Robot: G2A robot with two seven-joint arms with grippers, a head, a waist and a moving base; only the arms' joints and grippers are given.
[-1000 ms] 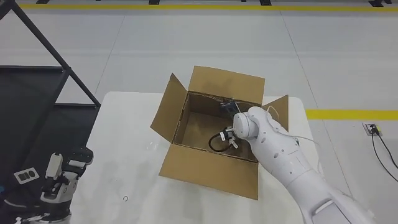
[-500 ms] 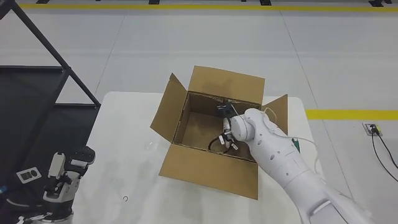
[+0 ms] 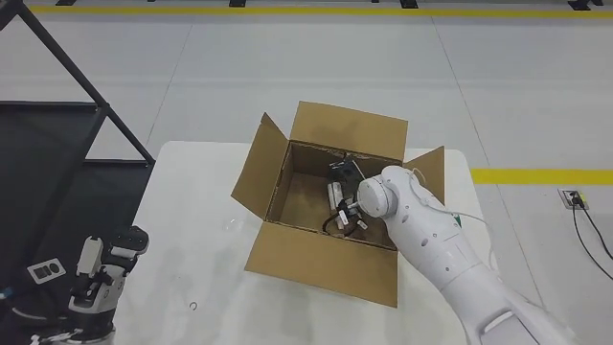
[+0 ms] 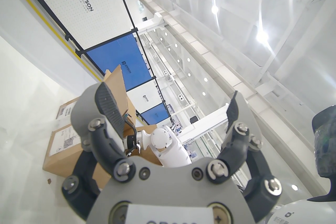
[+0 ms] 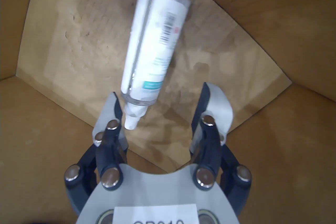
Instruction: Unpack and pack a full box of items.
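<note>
**Figure. Packing station, top and wrist views.** The cardboard box (image 3: 321,259) stands on the white table (image 3: 192,249) with its flaps folded outward. The right arm (image 3: 431,240) bends over the right wall of the box, and the right gripper (image 3: 345,213) hangs inside it, above the brown floor.

In the right wrist view, the right gripper (image 5: 161,97) has its fingers (image 5: 216,104) spread wide and clasps nothing. A bottle (image 5: 155,43), a clear cylinder with white contents and a printed label, shows just ahead of the fingertips, slanted across the line of the gripper. Whether it rests on the box floor cannot be told. Its narrow white nozzle points back toward the gripper and reaches into the gap between the two fingers, just beside one of them. Whether nozzle and finger touch cannot be told. The wide, flat end of the bottle lies farther ahead, toward a corner of the floor.

The left gripper (image 3: 101,268) sits well apart from the box, beyond the table's edge on the robot's left. In the left wrist view it points up toward the ceiling lights. Its ribbed pads (image 4: 109,104) are spread apart with nothing between them, and the box and the right arm lie far ahead of it, past one finger.
</note>
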